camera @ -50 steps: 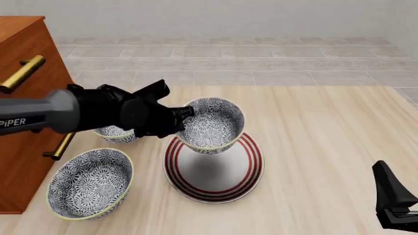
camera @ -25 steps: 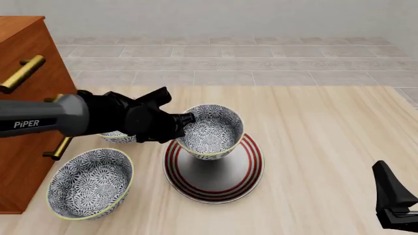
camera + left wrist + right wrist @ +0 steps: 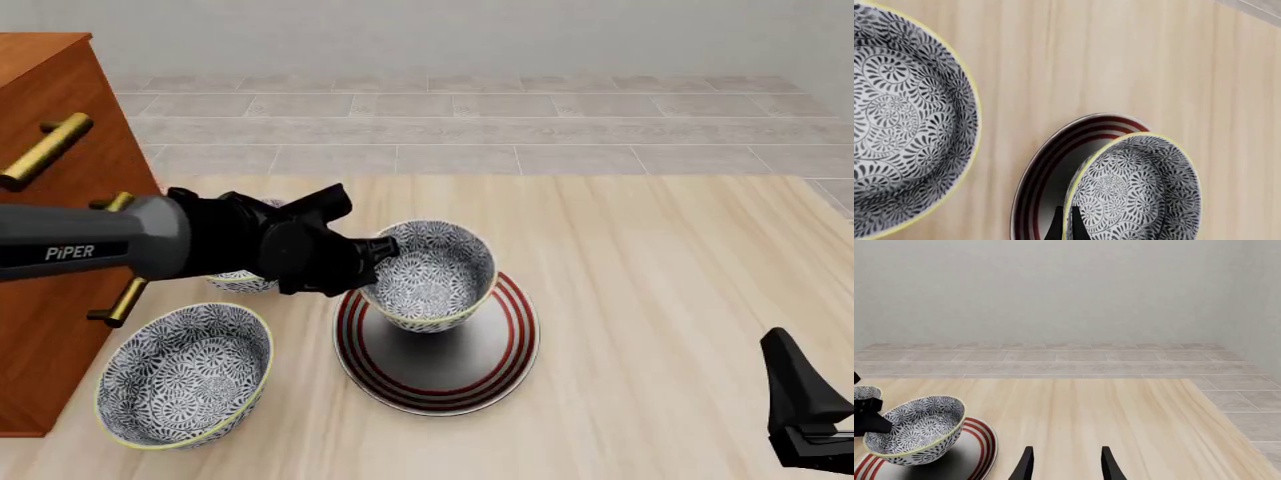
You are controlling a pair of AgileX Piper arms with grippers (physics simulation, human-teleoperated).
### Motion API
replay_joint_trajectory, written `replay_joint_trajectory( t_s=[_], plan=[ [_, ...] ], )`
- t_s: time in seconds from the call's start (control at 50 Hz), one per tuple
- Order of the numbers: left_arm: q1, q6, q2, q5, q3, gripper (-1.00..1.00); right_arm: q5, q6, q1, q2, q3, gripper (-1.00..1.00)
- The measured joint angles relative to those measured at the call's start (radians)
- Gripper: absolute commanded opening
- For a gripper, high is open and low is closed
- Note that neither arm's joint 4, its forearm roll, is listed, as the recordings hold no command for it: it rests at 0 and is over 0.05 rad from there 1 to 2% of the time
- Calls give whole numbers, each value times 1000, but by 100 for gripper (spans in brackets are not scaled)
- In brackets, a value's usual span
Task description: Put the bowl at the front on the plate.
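The bowl (image 3: 430, 270), blue-patterned with a yellow rim, hangs tilted low over the red-ringed plate (image 3: 507, 350) at the table's middle. My left gripper (image 3: 380, 250) is shut on its left rim. The left wrist view shows the fingertips (image 3: 1057, 227) pinching that rim, with the bowl (image 3: 1134, 195) above the plate (image 3: 1047, 170). The right wrist view shows the bowl (image 3: 914, 432) over the plate (image 3: 984, 440), a shadow beneath it. My right gripper (image 3: 1064, 465) is open and holds nothing; it sits low at the front right (image 3: 807, 410), far from the plate.
A look-alike bowl (image 3: 184, 373) stands at the front left of the plate, also seen large in the left wrist view (image 3: 901, 125). Another bowl (image 3: 234, 277) is partly hidden behind my left arm. A wooden cabinet (image 3: 54, 150) with brass handles borders the table's left.
My left gripper has lowered the bowl toward the plate, and the bowl now sits lower and less tilted. The right arm has not moved.
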Motion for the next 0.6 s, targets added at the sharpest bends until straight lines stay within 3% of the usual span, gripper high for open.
replay_joint_trajectory(
  t_s=[0.14, 0.16, 0.6],
  plan=[
    [-1, 5, 4, 2, -2, -100, 0, 0, 0, 0, 0, 100],
    [-2, 5, 4, 3, -2, 100, 0, 0, 0, 0, 0, 100],
    [-10, 20, -10, 23, -16, 100, 0, 0, 0, 0, 0, 100]
  ],
)
